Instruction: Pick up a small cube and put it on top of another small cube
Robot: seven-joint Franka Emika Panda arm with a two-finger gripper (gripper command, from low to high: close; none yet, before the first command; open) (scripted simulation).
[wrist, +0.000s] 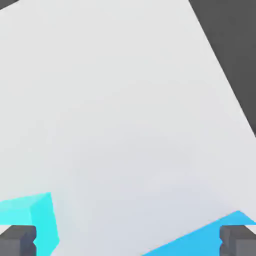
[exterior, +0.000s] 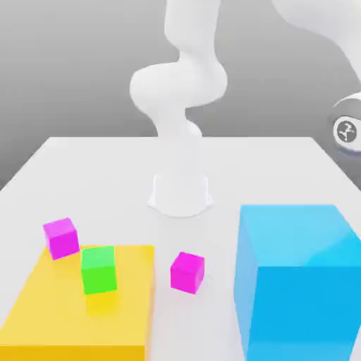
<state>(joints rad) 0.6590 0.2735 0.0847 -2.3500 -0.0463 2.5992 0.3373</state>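
Note:
A small cyan cube (wrist: 30,215) lies on the white table (wrist: 125,100), right beside one of my fingertips (wrist: 17,240) in the hand view. My gripper (wrist: 128,241) is open, its two fingers far apart with nothing between them, looking down on the table from above. Two small magenta cubes that look alike show in the exterior view. One magenta cube (exterior: 61,237) sits at the far corner of a yellow slab. The other magenta cube (exterior: 187,272) rests on the table between the slab and a huge blue cube.
The huge light-blue cube (exterior: 300,282) fills the exterior view's right front, and its edge (wrist: 200,240) shows near my other finger. A small green cube (exterior: 98,269) stands on the flat yellow slab (exterior: 77,310). The arm's white base (exterior: 180,190) rises mid-table.

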